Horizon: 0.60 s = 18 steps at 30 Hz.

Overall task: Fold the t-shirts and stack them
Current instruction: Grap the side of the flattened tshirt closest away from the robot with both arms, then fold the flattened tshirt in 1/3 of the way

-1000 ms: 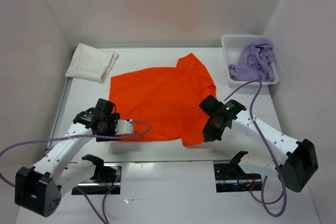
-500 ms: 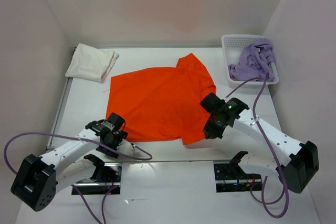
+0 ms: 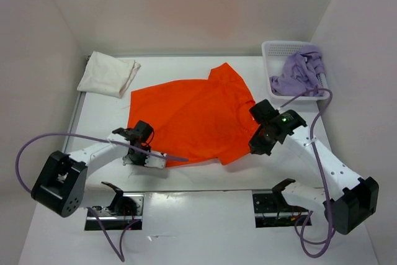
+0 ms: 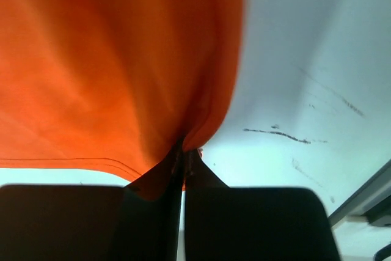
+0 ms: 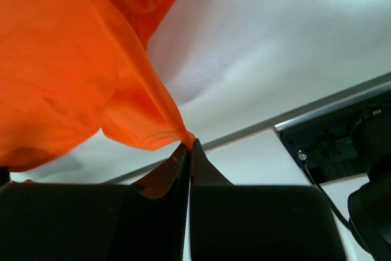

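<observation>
**Top external view.** I am logging the bright orange cloth t-shirt point(image 3: 192, 116), lying spread flat mid-table. Its long axis is running left to right, with the hem apparently pointing left and the sleeves right. My left gripper point(image 3: 138, 155) is sitting at its near-left corner and my right gripper point(image 3: 260, 147) at its near-right edge. I judge I am holding both near corners to lift that edge for a fold. The folded cream-white t-shirt point(image 3: 108, 74) is lying far left. The lavender t-shirt point(image 3: 301, 72) is hanging crumpled in the white perforated plastic basket point(image 3: 273, 46).

**Left wrist view.** The fingers are pressed together, pinching an orange fold.

**Right wrist view.** The fingers are pressed together, pinching an orange hem tip that is lifting off the white table point(image 5: 275, 47).
</observation>
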Motion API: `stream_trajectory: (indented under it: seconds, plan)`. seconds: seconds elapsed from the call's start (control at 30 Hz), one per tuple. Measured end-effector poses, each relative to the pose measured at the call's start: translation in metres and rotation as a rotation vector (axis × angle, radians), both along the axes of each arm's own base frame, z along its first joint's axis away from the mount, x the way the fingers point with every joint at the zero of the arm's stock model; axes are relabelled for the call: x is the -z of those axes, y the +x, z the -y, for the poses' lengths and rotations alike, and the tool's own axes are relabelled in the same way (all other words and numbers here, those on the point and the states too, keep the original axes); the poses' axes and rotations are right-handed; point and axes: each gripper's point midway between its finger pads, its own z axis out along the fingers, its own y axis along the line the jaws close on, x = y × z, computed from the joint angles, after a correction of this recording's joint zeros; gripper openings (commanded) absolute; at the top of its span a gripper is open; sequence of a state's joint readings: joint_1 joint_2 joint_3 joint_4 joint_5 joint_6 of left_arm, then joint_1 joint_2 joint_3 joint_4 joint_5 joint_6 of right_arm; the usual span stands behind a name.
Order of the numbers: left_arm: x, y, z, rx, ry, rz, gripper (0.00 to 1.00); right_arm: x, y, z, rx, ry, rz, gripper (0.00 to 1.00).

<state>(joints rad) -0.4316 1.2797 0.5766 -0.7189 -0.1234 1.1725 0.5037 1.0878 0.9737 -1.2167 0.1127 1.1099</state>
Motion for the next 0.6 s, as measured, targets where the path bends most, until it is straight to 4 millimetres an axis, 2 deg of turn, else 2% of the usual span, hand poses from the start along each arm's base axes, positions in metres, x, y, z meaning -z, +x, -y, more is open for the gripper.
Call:
stream_trajectory:
  seconds: [0.1,0.2,0.27,0.37,0.47,0.6]
  plan:
    - [-0.01,0.015,0.008,-0.081,-0.081,0.002,0.0,-0.009,0.017,0.007,-0.005,-0.012,0.033,0.0]
    - [-0.038,0.044,0.007,-0.177,-0.148,0.07,0.0,-0.014,0.048,0.011,-0.017,-0.044,0.059,0.0]
    - [-0.058,0.067,0.005,-0.214,-0.185,0.136,0.0,-0.015,0.08,0.008,-0.041,-0.073,0.082,0.0]
    - [-0.078,0.089,0.001,-0.255,-0.211,0.186,0.0,-0.014,0.134,0.0,-0.082,-0.118,0.123,0.0]
    - [-0.077,0.104,-0.004,-0.301,-0.214,0.178,0.0,-0.008,0.176,-0.005,-0.117,-0.153,0.156,0.0]
    - [-0.055,0.117,-0.013,-0.374,-0.196,0.106,0.0,0.006,0.21,0.004,-0.121,-0.199,0.16,0.0]
